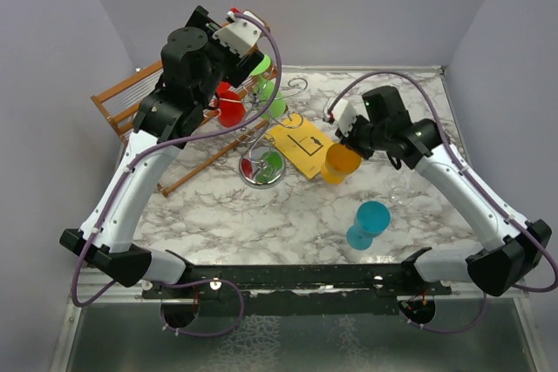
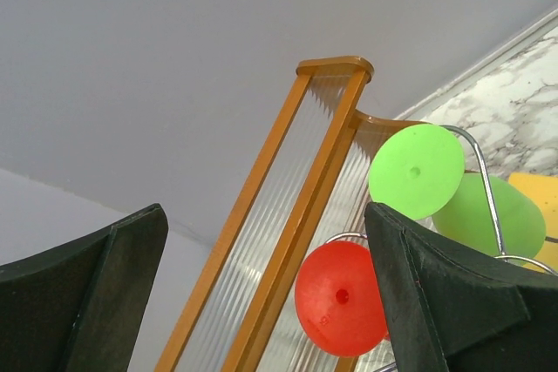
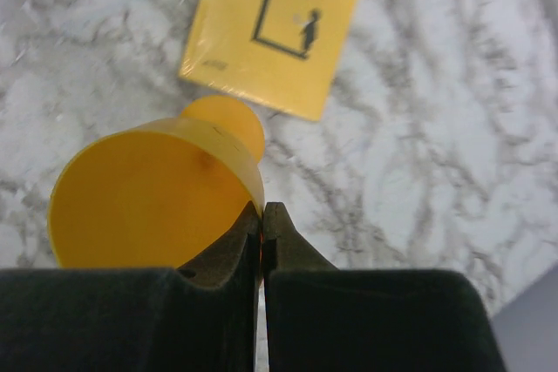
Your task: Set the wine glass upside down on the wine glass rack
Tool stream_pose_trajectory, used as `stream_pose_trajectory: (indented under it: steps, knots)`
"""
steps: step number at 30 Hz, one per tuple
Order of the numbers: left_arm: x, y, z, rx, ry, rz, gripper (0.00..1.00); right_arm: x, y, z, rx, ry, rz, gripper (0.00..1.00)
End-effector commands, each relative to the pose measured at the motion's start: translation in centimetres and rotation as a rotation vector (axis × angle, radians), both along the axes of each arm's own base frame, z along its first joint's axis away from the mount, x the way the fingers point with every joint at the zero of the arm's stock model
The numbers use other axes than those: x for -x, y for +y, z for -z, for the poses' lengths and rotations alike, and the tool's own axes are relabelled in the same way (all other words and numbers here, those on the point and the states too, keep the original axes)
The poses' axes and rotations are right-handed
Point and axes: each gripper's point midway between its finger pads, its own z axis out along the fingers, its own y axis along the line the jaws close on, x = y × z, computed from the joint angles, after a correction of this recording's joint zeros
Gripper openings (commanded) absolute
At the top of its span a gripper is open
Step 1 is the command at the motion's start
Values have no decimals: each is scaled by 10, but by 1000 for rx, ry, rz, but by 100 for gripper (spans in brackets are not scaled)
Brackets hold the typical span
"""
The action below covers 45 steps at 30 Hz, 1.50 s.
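The smooth orange plastic wine glass [image 3: 148, 198] sits tilted over the middle of the veined marble tabletop [image 1: 288, 215], its rim pinched between the nearly closed jaws of the right gripper [image 3: 262, 215]. Toward the far-left corner, the silver wire rack [image 1: 261, 179] carries a red glass [image 2: 340, 298] and green glasses [image 2: 417, 172]. Its looping arms are partly hidden by the left arm. The left gripper [image 2: 266, 215] gapes wide, holding nothing.

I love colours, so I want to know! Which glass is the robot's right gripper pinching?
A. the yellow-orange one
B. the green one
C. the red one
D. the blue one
A: in the right wrist view the right gripper has its fingers closed on the rim of the yellow-orange glass, while the blue glass sits apart on the table with nothing touching it.
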Motion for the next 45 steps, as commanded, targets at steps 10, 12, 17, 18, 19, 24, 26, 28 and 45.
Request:
stream_pose_trajectory:
  steps: [10, 12, 17, 18, 19, 24, 26, 28, 45]
  knots:
    - [27, -65, -31, 358, 78, 316, 98, -69, -53, -260, -302, -792, 435, 1]
    - [31, -81, -29, 409, 122, 390, 97, -59, -44, -282, -391, -814, 386, 1]
    - [41, -116, -27, 535, 232, 544, 93, -24, -16, -320, -601, -799, 208, 1]
    - [43, -121, -26, 557, 252, 566, 91, -19, -10, -323, -627, -777, 179, 1]
    - [45, -126, -26, 582, 276, 589, 90, -13, -7, -328, -653, -760, 159, 1]
    - [60, -145, -15, 674, 403, 694, 86, 8, 5, -341, -746, -694, 92, 1]
    - [63, -149, -10, 703, 442, 719, 85, 15, 9, -344, -766, -673, 56, 1]
    - [68, -151, -10, 720, 466, 753, 83, 18, 13, -342, -776, -653, 36, 1]
    - [70, -141, -10, 766, 487, 758, 37, 19, 17, -332, -774, -624, 4, 1]
